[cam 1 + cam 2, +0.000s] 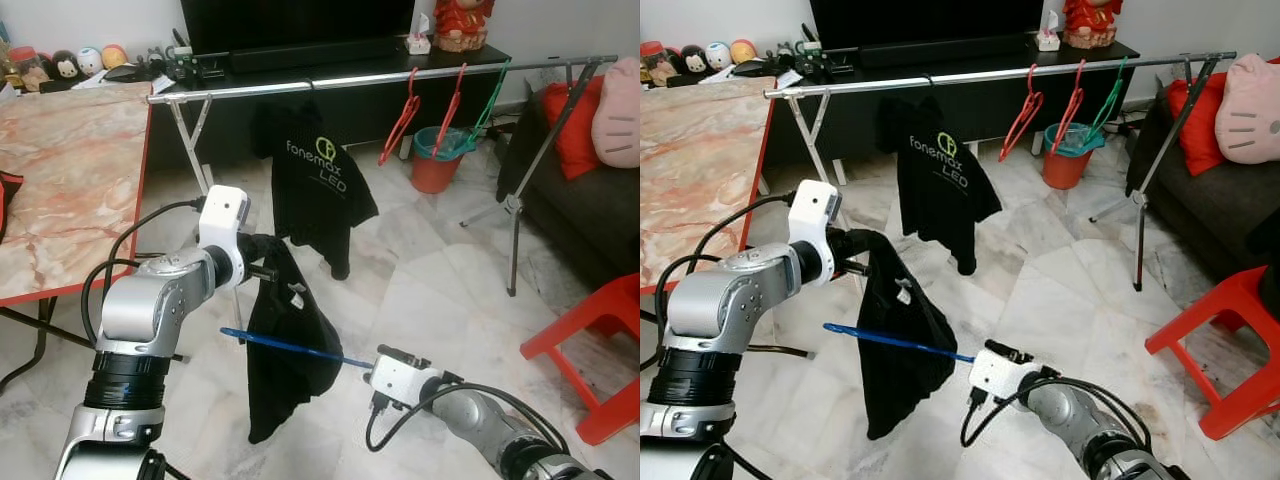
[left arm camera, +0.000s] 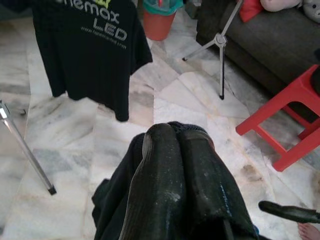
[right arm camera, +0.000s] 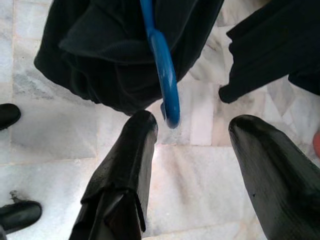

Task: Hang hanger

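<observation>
Both end effectors are raised in front of me over the marble floor (image 1: 430, 270). My left end effector (image 2: 175, 150) has its two fingers pressed together on a bunch of the black shirt (image 1: 285, 350), which hangs down from that grip in a loose drape. My right end effector (image 3: 192, 125) stands wide open and grips nothing; the blue hanger (image 1: 290, 347) pokes its rounded tip into the gap between the fingers (image 3: 125, 165), nearer the one than the other, and I cannot tell whether it touches either.

That hanger runs as a thin blue bar, nearly level, from the right end effector's side leftward across the hanging shirt. Its far end sticks out beyond the cloth on my left. It sits below my left end effector and just ahead of my right one.

Beyond both arms stands a metal rail (image 1: 380, 78) on folding legs. A second black shirt with a printed logo (image 1: 318, 170) hangs from it, and further to the right two red hangers (image 1: 400, 125) and a green hanger (image 1: 485, 110) dangle from the same bar. A red bucket (image 1: 435, 160) is on the floor behind the rail. To my left is the marble-topped table (image 1: 60, 190), and to my right a red stool (image 1: 590, 340).
</observation>
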Available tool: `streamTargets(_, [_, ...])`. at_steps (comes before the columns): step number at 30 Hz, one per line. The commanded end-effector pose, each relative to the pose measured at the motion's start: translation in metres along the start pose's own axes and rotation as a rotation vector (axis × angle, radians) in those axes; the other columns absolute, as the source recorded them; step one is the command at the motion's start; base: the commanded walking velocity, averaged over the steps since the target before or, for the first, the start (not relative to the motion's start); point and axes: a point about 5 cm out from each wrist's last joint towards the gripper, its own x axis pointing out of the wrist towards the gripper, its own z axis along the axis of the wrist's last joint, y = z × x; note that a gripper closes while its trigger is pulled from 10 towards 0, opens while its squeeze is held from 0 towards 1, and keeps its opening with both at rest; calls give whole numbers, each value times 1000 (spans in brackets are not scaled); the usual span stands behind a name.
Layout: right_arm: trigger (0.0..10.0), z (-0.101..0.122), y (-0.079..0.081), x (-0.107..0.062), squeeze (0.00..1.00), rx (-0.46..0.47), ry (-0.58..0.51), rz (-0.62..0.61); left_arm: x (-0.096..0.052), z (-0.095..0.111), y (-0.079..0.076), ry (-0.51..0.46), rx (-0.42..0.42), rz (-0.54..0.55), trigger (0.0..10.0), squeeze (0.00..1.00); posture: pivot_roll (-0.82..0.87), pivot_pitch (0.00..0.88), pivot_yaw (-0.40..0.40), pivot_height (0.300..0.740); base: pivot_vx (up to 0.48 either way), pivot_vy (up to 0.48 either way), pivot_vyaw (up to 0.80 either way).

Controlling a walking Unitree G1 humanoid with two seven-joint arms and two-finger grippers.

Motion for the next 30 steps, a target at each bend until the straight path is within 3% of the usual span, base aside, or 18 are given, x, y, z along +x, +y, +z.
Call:
streamTargets(1, [0, 2, -5, 1, 0, 22, 1, -18, -4, 18, -1, -57, 25, 5, 10000, 0, 46, 0, 20, 740, 0, 0, 0])
streamTargets(9, [78, 8, 0, 4, 0, 41, -33, 6, -6, 22, -2, -72, 31, 2, 10000, 0, 63, 0, 19, 740, 0, 0, 0])
streamTargets(10, [6314, 8, 0, 4, 0, 37, -31, 6, -6, 23, -3, -74, 33, -1, 10000, 0, 63, 0, 19, 740, 0, 0, 0])
streamTargets(12, [6314, 8, 1, 5, 0, 33, -29, 6, -6, 23, -4, -74, 35, -2, 10000, 0, 63, 0, 19, 740, 0, 0, 0])
streamTargets(13, [10000, 9, 1, 5, 0, 35, -31, 4, -6, 24, -4, -76, 35, -3, 10000, 0, 63, 0, 19, 740, 0, 0, 0])
streamTargets(30, [10000, 12, -11, 8, 0, 2, -6, -52, -7, 26, -5, -88, 37, -5, 10000, 0, 68, 0, 19, 740, 0, 0, 0])
